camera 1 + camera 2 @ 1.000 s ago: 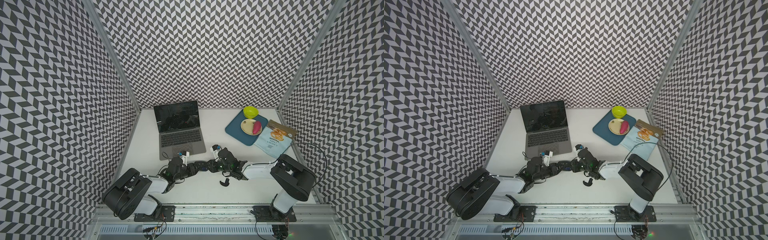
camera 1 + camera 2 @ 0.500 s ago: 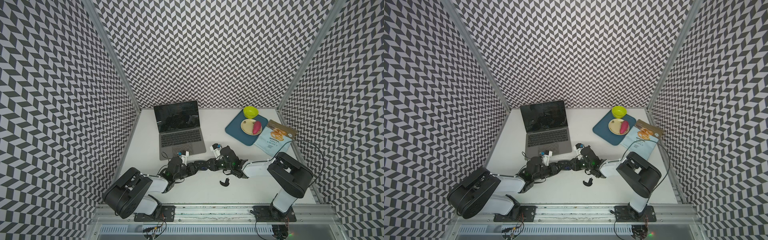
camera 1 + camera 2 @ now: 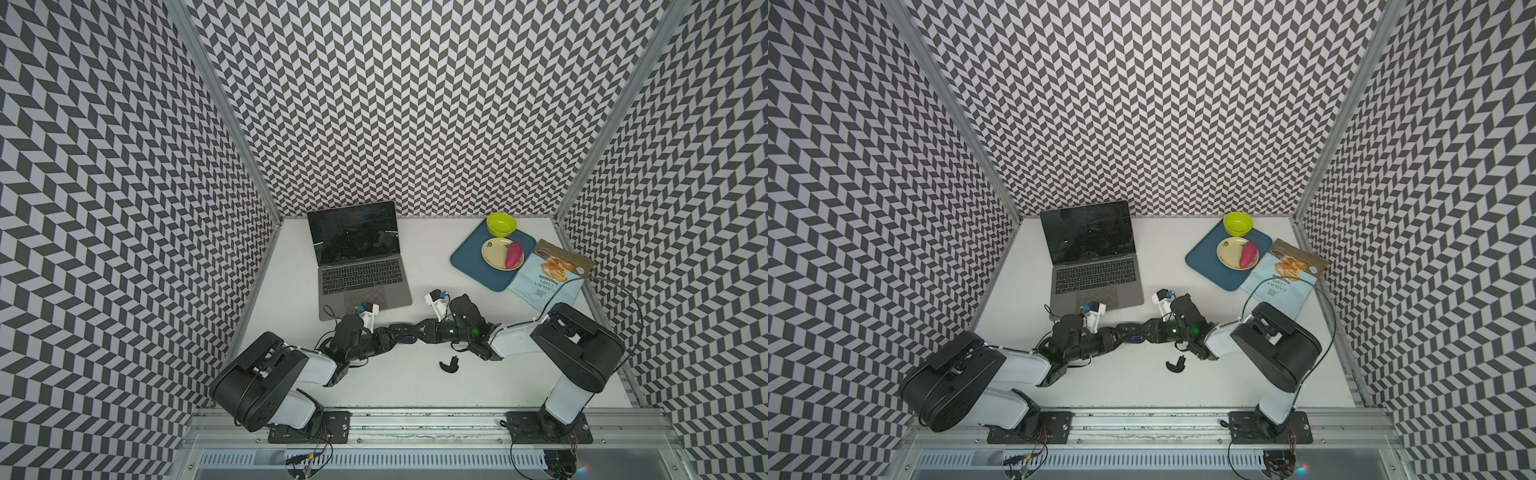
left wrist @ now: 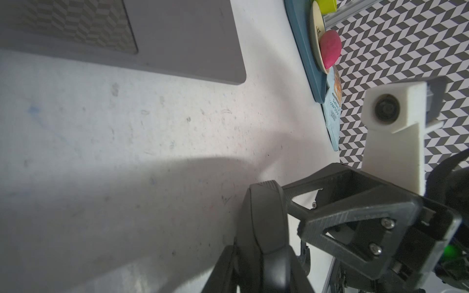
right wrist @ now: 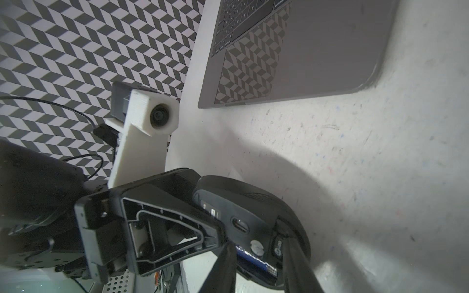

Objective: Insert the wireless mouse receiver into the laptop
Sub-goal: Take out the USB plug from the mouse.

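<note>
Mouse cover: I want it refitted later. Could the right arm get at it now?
Probably yes: the cover lies alone on the table beside that arm's wrist, nothing over it; the right gripper only has to leave the mouse.

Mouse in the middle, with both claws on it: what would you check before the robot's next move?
1. Mouse clamped in the left gripper: ok.
2. Cover piece off the mouse and lying on the table: ok.
3. Battery compartment exposed toward the right gripper, whose jaws stand apart over it: ok.
4. Wireless mouse receiver located or pinched: cannot tell.
5. Laptop open and flat on the table: ok.
6. Laptop port visible for insertion: cannot tell.
</note>
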You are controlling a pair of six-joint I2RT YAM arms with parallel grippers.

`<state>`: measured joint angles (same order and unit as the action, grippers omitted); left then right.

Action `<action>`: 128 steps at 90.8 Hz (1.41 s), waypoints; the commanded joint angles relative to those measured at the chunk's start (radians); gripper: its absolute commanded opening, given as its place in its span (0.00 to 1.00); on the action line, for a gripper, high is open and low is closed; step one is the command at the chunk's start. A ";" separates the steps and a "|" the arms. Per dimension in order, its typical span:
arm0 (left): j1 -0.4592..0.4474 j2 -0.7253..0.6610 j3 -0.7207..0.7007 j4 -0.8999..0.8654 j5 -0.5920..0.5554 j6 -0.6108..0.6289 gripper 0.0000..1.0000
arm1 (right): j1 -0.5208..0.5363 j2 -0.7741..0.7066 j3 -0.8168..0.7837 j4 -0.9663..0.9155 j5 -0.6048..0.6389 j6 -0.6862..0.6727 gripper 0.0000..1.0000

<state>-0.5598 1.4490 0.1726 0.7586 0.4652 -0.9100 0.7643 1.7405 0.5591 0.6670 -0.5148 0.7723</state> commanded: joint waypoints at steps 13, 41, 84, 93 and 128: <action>-0.018 0.021 -0.010 -0.092 0.026 0.014 0.05 | 0.049 -0.057 -0.006 0.433 -0.346 0.121 0.32; -0.008 0.016 -0.020 -0.097 0.023 0.011 0.05 | 0.013 -0.093 -0.042 0.561 -0.378 0.200 0.32; 0.010 -0.077 -0.014 -0.242 -0.001 0.054 0.12 | -0.002 -0.301 -0.051 0.121 -0.161 -0.068 0.43; 0.007 -0.159 0.008 -0.391 -0.034 0.106 0.17 | -0.004 -0.397 -0.034 -0.128 -0.002 -0.186 0.52; -0.123 -0.402 0.101 -0.598 -0.161 0.267 0.18 | -0.010 -0.557 -0.104 -0.362 0.264 -0.233 0.59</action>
<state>-0.5999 1.0645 0.1986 0.2279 0.3546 -0.7139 0.7567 1.2091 0.4858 0.3706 -0.3565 0.5610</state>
